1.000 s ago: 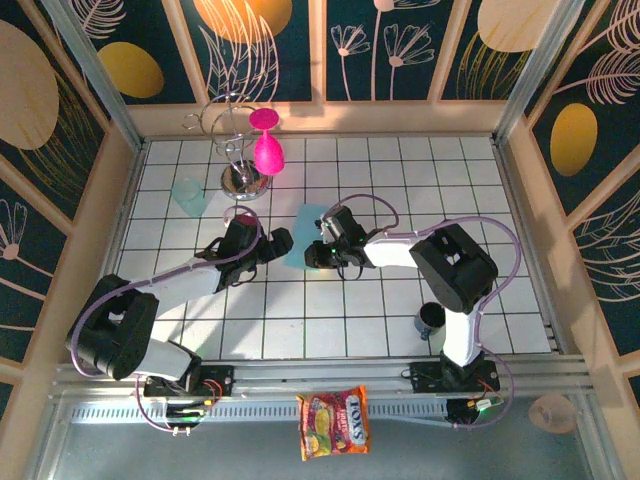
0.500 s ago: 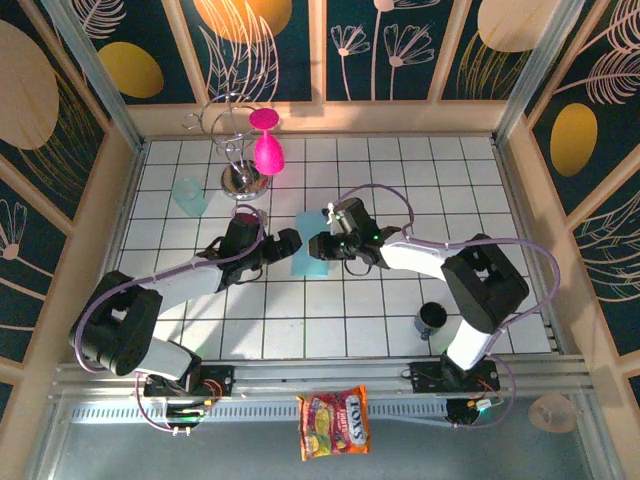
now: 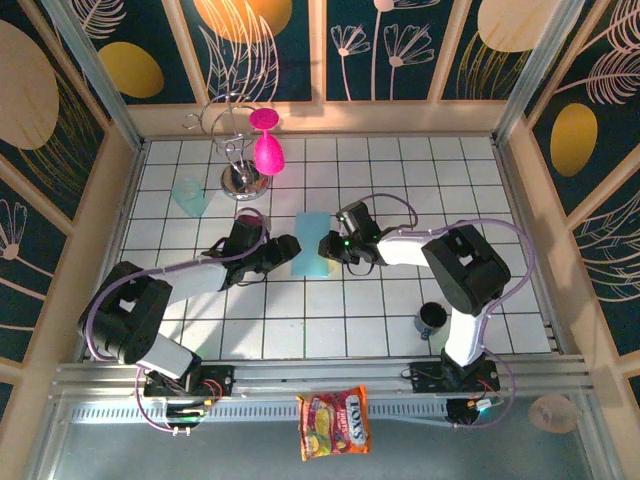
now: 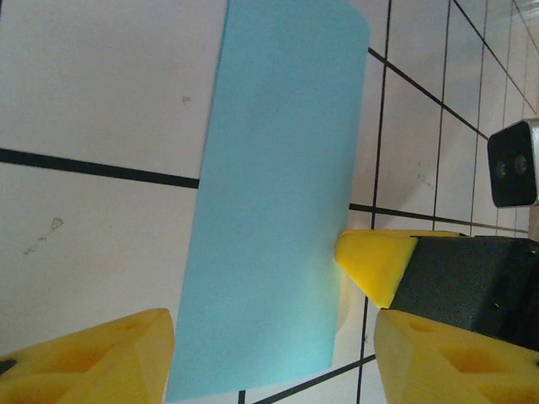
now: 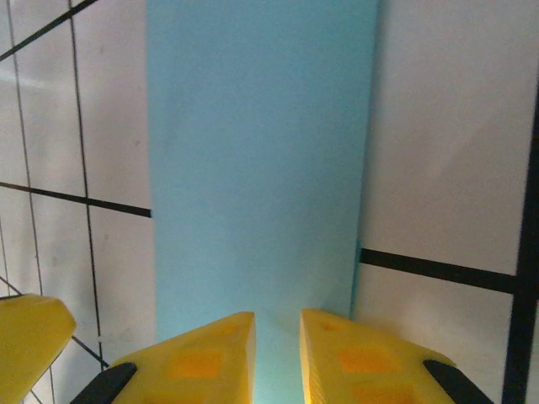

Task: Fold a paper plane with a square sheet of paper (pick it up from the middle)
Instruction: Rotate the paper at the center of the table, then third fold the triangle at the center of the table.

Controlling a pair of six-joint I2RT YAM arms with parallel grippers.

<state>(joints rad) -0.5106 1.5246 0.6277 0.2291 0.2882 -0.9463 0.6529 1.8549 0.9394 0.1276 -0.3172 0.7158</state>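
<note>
step: creasing folded light-blue paper sheet, table centre | right gripper at sheet's 3 o'clock, jaws nearly together, pressing edge | left gripper at 9 o'clock, half-spread, straddling | next: likely flatten fold lengthwise

Bright, even light; wrist views slightly soft.

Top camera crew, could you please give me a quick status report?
Left gripper open beside sheet. Right gripper nearly shut at its edge. Folded sheet of paper flat on table. Nothing in the way.

L gripper agape, R gripper nearly closed.
</note>
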